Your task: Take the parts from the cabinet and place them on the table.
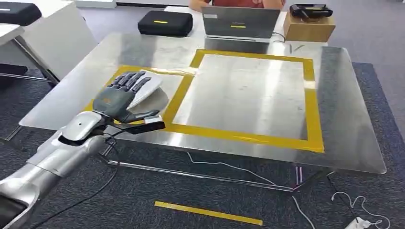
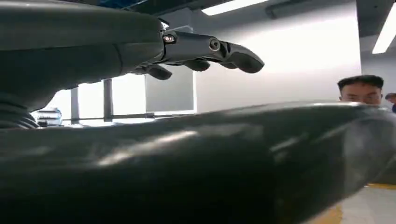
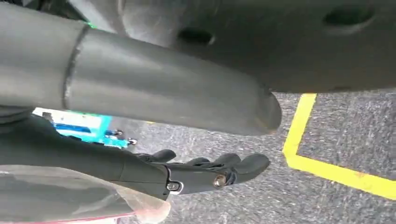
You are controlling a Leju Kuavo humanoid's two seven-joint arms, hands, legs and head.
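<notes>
A white part [image 1: 145,89] lies flat on the metal table [image 1: 239,95], inside the smaller, left-hand box of yellow tape [image 1: 248,136] — the left hand [image 1: 119,98] hovers over its near edge, fingers [image 1: 128,80] stretched forward and slightly apart, thumb out to the side, holding nothing. Whether the palm touches the part cannot be told. The larger taped box lies just to the right. Beyond the far edge sit a laptop [image 1: 239,24], a black case [image 1: 165,22] and a cardboard box [image 1: 308,26], with a person [image 2: 362,91] seated behind. The right hand [image 3: 205,172] hangs above grey carpet [image 3: 336,140] marked with yellow floor tape [image 3: 299,135]; its fingers extend loosely together, and clear plastic [image 3: 140,205] shows at its palm — a grip on it cannot be told.
</notes>
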